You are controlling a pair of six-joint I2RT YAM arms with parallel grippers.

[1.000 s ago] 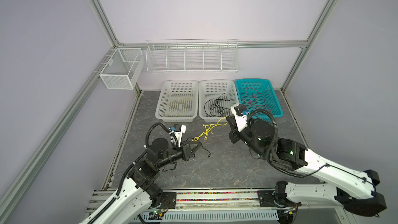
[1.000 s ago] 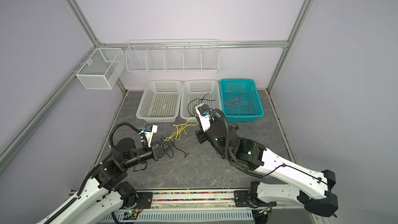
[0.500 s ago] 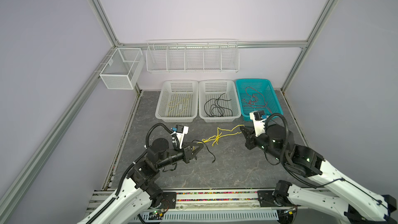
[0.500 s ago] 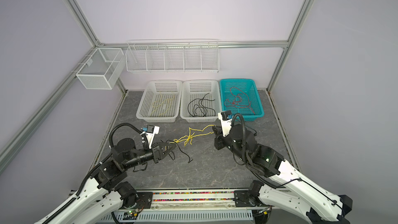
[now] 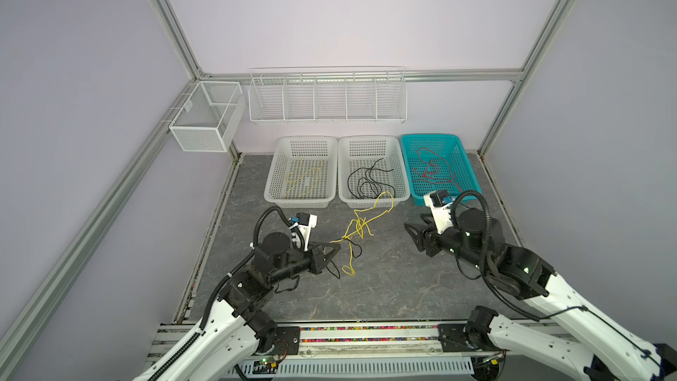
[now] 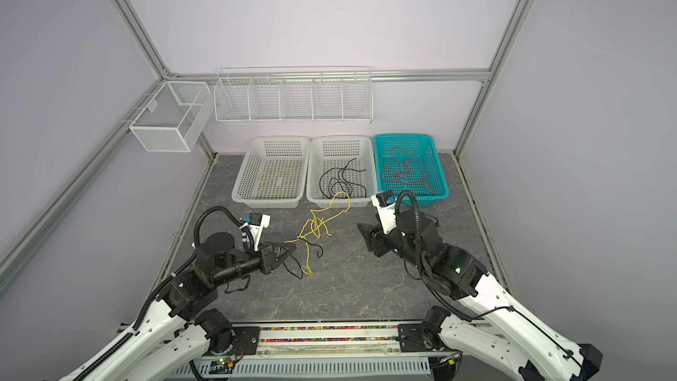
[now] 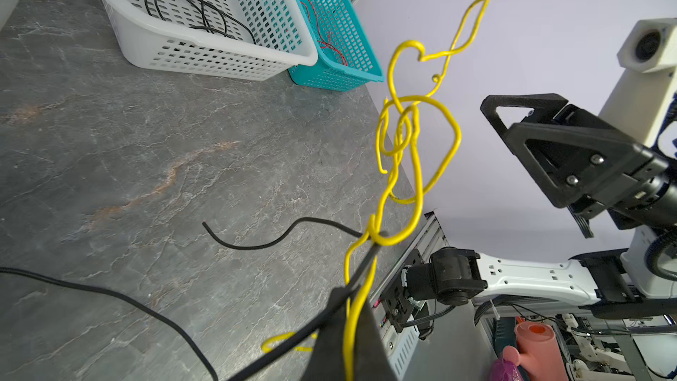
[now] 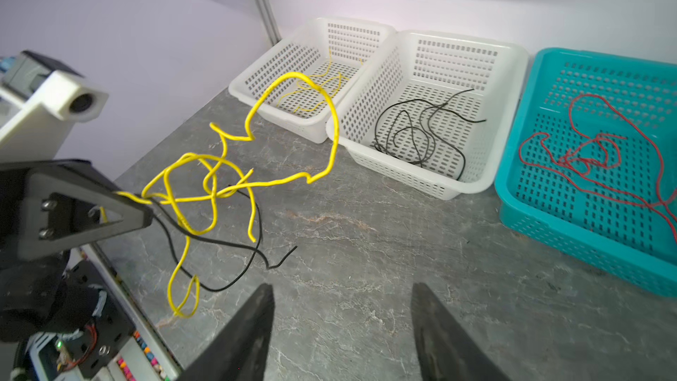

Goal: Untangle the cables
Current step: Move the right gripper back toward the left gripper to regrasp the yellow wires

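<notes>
The left jaws clench tangled cables (image 8: 293, 74); right wrist view shows right jaws parted.

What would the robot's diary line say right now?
left gripper: shut on yellow cable tangle | right gripper: open, empty, apart from tangle | black cable: caught in tangle | status: not untangled

L. arm (image 5: 234, 302) reaches fwd and low, forearm approx. level. The left gripper (image 5: 334, 248) points toward the middle, jaws pressed together on the cables (image 5: 358, 228). R. arm (image 5: 520, 267) is bent at the elbow. The right gripper (image 5: 414, 224) faces the left one, well apart from it, jaws spread and holding nothing.
</notes>
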